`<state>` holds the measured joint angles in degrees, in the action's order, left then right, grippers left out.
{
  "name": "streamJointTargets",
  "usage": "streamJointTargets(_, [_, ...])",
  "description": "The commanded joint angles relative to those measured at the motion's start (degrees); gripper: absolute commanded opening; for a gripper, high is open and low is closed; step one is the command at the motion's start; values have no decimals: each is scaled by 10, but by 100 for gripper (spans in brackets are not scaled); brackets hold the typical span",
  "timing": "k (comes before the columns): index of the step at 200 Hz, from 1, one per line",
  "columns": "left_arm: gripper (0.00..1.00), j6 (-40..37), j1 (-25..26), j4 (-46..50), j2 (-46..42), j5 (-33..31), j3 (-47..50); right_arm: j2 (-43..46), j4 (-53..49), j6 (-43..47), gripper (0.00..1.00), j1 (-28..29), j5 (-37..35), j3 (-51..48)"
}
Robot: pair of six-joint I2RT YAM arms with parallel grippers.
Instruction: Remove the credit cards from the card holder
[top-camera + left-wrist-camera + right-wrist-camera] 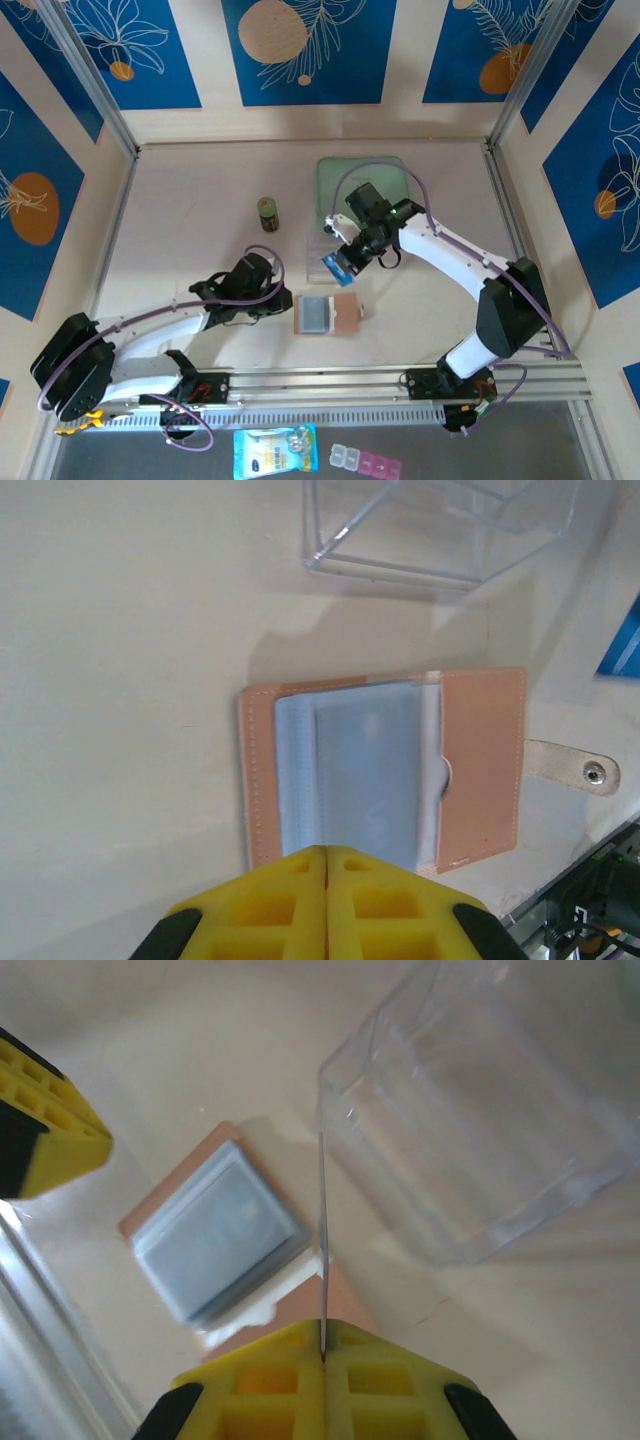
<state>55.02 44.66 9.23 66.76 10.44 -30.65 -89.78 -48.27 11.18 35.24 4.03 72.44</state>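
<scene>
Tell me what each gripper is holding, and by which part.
The right gripper is shut on a blue credit card, pinched by one edge, the rest standing free. The left gripper is shut and holds nothing.

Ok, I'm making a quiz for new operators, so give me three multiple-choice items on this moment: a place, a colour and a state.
1. Where does the card holder lie?
A) on the table, just ahead of the left hand
B) on the green case
C) inside the clear box

2. What colour is the credit card in the right hand?
A) red
B) blue
C) green

3. How is the card holder?
A) snapped shut
B) open flat
C) standing on edge

Answers:
1 A, the left wrist view has it on the table before the fingers.
2 B, the top view shows blue.
3 B, its pockets face up and its strap lies loose.
</scene>
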Motion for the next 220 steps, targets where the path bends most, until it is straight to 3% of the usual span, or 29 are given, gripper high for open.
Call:
streamJointTargets(1, [7,-5,-12,21,-14,-6,8,-37,-65,169,0,3,-37,59])
streamJointTargets(39, [8,-7,-33,19,2,15,7,-113,-117,288,0,1,-13,160])
streamJointTargets(101, [9,-14,-50,19,25,29,-10,-229,-223,347,0,-12,-1,306])
streamJointTargets(220, [9,-9,-64,15,-1,33,18,-304,-248,372,0,-6,-11,332])
